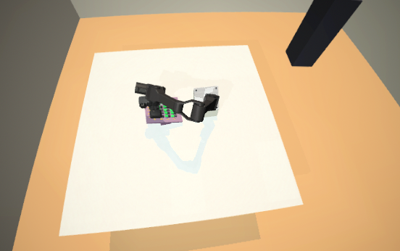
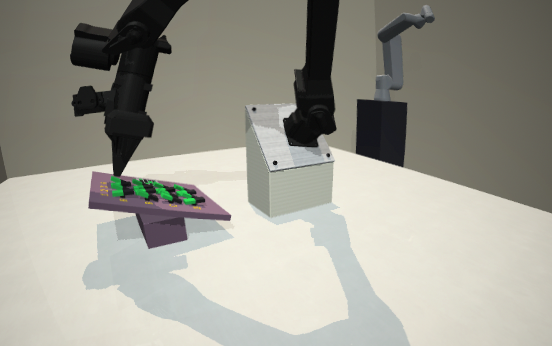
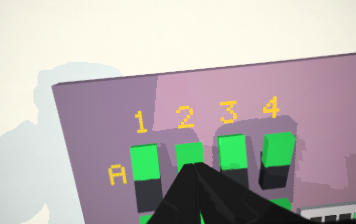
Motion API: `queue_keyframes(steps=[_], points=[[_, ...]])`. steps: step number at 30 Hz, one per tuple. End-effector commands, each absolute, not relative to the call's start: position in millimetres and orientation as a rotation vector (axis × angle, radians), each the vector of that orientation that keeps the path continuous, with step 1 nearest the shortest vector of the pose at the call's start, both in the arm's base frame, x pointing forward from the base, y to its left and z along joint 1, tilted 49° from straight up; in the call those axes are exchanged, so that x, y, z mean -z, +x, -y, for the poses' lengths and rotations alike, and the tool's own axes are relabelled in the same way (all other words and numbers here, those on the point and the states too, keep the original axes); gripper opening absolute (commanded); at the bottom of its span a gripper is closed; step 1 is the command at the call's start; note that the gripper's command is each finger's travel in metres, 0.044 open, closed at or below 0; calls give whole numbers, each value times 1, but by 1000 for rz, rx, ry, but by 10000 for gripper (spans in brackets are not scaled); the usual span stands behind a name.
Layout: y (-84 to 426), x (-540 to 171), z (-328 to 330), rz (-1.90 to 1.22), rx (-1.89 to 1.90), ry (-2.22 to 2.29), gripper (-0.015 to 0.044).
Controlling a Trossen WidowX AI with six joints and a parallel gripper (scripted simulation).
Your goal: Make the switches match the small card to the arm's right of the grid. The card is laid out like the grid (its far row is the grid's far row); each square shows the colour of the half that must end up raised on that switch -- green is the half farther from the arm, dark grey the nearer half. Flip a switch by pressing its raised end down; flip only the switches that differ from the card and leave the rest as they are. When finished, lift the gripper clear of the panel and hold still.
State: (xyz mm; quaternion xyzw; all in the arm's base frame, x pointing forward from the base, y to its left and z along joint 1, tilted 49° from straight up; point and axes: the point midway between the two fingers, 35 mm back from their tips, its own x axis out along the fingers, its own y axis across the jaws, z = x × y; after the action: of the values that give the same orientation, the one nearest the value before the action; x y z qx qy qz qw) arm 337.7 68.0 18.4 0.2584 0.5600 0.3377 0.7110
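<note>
The mauve panel [image 1: 149,121] [image 2: 212,204] [image 3: 200,100] stands tilted on a wedge foot and bears the grid of green and dark grey switches. In the wrist view row A shows switch 1 [image 3: 145,162], switch 2 [image 3: 190,154], switch 3 [image 3: 232,151] and switch 4 [image 3: 279,150], green halves far. Switch 2's green looks duller than that of 1 and 3; its dark half is hidden. My gripper [image 2: 117,174] [image 3: 193,172] is shut and empty, its tip low at the far row, over switch 2 in the wrist view. The card [image 3: 325,209] is mostly cut off at lower right.
My arm's base sits on a sloped plate on a pale block [image 2: 300,192] [image 1: 211,113] beside the panel. A black pillar [image 1: 315,36] [image 2: 380,132] stands farther off, with a grey arm [image 2: 393,60] on it. The arm's links hide part of the panel in the top view.
</note>
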Motion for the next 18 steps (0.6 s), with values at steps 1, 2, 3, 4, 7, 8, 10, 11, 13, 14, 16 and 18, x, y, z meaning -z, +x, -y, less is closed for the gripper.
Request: queue_keyframes(steps=[1,2,3,4,7,8,10,11,13,14,16,18], points=[[337,-13,-74,-1249,-747,577,0],[338,-12,-75,-1249,-747,577,0],[338,-11,-76,-1249,-747,577,0],[338,-11,-77,-1249,-747,577,0],[338,-11,-77,-1249,-747,577,0],[338,-11,-77,-1249,-747,577,0],[338,-11,-77,-1249,-747,577,0],[338,-11,-77,-1249,-747,577,0],[338,-11,-77,-1249,-747,577,0],[338,-11,-77,-1249,-747,577,0],[338,-11,-77,-1249,-747,577,0],[338,-11,-77,-1249,-747,577,0]])
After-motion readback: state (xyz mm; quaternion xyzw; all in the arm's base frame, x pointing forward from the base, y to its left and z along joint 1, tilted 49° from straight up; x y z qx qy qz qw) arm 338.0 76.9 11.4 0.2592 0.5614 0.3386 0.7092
